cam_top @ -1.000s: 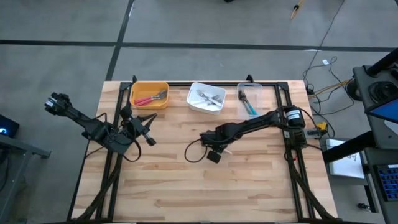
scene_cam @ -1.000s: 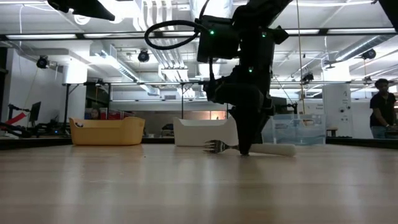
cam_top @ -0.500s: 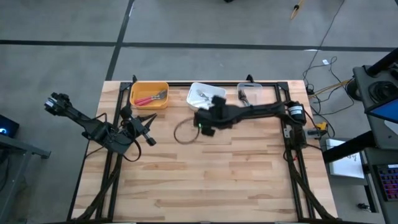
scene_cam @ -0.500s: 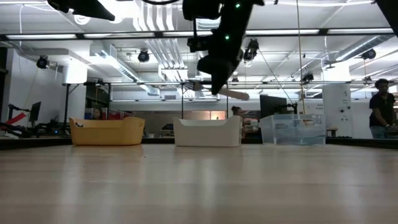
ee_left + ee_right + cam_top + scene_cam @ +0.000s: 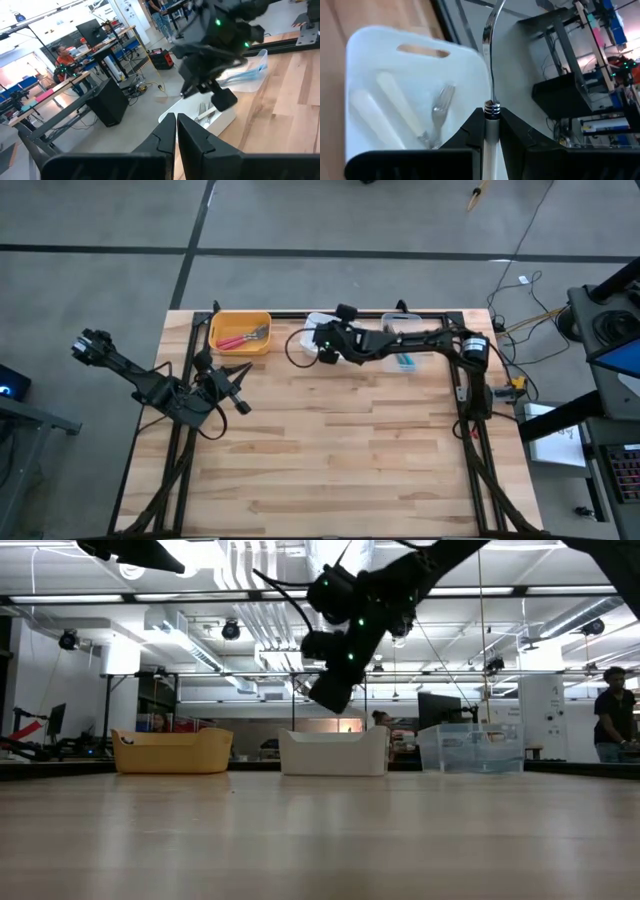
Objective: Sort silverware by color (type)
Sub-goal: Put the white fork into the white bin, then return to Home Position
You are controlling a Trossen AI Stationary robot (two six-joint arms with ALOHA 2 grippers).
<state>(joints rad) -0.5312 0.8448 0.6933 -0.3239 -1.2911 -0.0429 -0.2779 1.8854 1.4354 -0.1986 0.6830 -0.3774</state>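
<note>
The right hand [image 5: 322,343] hovers over the white bin [image 5: 316,321] at the upper middle of the high view, clenched on a white-handled fork [image 5: 491,80] whose metal head sticks out past the fingers. More white forks [image 5: 400,112] lie inside that bin. Red-handled forks [image 5: 240,337] sit in the orange bin [image 5: 240,318] to its left; a teal fork [image 5: 404,360] lies in the clear bin [image 5: 398,321] to its right. The left hand [image 5: 240,390] rests at the left of the desk [image 5: 330,460], closed and empty.
</note>
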